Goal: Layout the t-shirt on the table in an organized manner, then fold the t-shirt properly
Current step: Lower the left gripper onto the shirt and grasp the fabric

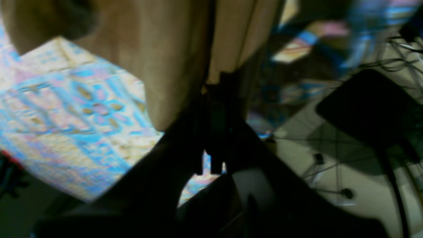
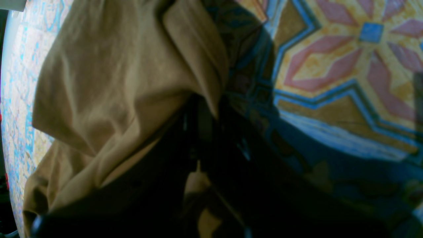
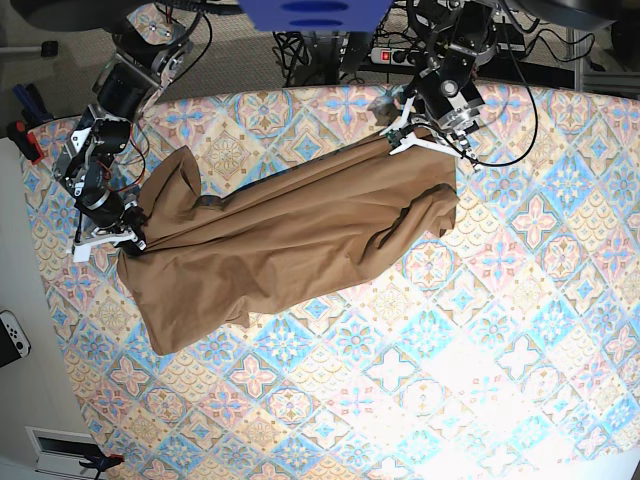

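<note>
The tan-brown t-shirt [image 3: 280,240] lies stretched and bunched across the upper left of the patterned table [image 3: 480,330], held at both ends. My left gripper [image 3: 402,140] is shut on the shirt's far right end near the table's back edge. In the left wrist view its dark fingers [image 1: 216,96] pinch the cloth [image 1: 158,49] above the table [image 1: 66,115]. My right gripper [image 3: 135,240] is shut on the shirt's left end. In the right wrist view it [image 2: 205,112] clamps a fold of the cloth [image 2: 115,82] over the table [image 2: 330,66]. No white tag shows.
The table's left edge runs close to my right arm [image 3: 95,170]. A white controller [image 3: 10,335] lies on the floor at left. A power strip [image 3: 385,55] and cables sit behind the table. A dark object [image 1: 370,105] lies on the floor beside the table.
</note>
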Tool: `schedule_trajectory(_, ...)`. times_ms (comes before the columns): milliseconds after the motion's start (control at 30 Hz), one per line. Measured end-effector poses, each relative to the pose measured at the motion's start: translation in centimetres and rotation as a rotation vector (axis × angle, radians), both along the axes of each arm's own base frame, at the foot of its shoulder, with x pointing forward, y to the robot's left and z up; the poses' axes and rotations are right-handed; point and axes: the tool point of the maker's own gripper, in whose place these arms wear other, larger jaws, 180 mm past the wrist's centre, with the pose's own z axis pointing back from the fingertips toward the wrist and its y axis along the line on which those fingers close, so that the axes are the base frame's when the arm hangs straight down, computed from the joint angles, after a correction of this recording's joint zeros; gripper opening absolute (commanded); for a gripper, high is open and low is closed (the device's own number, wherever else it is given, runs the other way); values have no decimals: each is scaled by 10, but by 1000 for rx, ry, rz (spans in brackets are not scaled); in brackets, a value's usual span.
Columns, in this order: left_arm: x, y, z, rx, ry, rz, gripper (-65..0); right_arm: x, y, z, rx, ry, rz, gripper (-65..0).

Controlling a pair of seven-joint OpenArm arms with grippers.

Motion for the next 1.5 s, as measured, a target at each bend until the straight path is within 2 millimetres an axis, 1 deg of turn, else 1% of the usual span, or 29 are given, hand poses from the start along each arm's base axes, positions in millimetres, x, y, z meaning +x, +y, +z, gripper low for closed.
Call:
schedule_trajectory(100,10,4,5,38,-35,5,-650,0,0,0,-1,0,-1,-650)
schedule_trajectory(133,15,5,8,50,-53,17,-625,0,0,0,-1,0,-1,-650)
schedule_trajectory(233,20,8,11,73,-74,23,-456,0,0,1,-3,-2,0,-650)
schedule_trajectory(300,18,8,11,85,-69,38,-368,0,-1,1,-3,-1,-2,-650)
schedule_trajectory(367,20,3,12,69,-74,42,-306,0,-1,0,-4,2,-2,-650)
schedule_trajectory(400,22,1,12,65,-80,39,-295,0,-1,1,-4,2,-1,-650)
schedule_trajectory(467,23,-4,12,58,-80,26,-294,0,0,0,-4,3,1,-650)
schedule_trajectory(600,18,-26,10,27,-68,-50,-294,0,0,0,-4,3,0,-650)
schedule_trajectory(700,22,-29,11,11,-75,-37,-294,0,0,0,-4,3,1,-650)
schedule_trajectory(733,27,-32,14,-5,-88,-16,-294,0,0,1,-5,2,0,-650)
schedule_trajectory(867,68,-37,36,-68,-194,107,-294,0,0,1,-3,0,0,-650)
schedule_trajectory(900,77,-41,42,-88,-221,125,-294,0,0,1,-4,1,0,-650)
schedule_trajectory(967,91,-45,51,-128,-257,169,-294,0,1,0,-2,2,1,-650)
schedule_trajectory(1067,106,-39,62,-139,-298,214,-294,0,1,0,-2,2,2,-650)
schedule_trajectory(1167,109,-33,64,-124,-309,227,-294,0,1,0,-3,2,1,-650)
schedule_trajectory(1233,111,-21,64,-114,-311,249,-294,0,1,0,-2,2,1,-650)
schedule_trajectory(1333,116,-5,54,-62,-282,275,-294,1,0,1,-4,0,1,-650)
schedule_trajectory(1467,113,1,40,-32,-233,267,-294,0,0,0,-4,3,-1,-650)
schedule_trajectory(1500,115,-1,37,-40,-235,259,-294,0,0,0,-4,3,-1,-650)
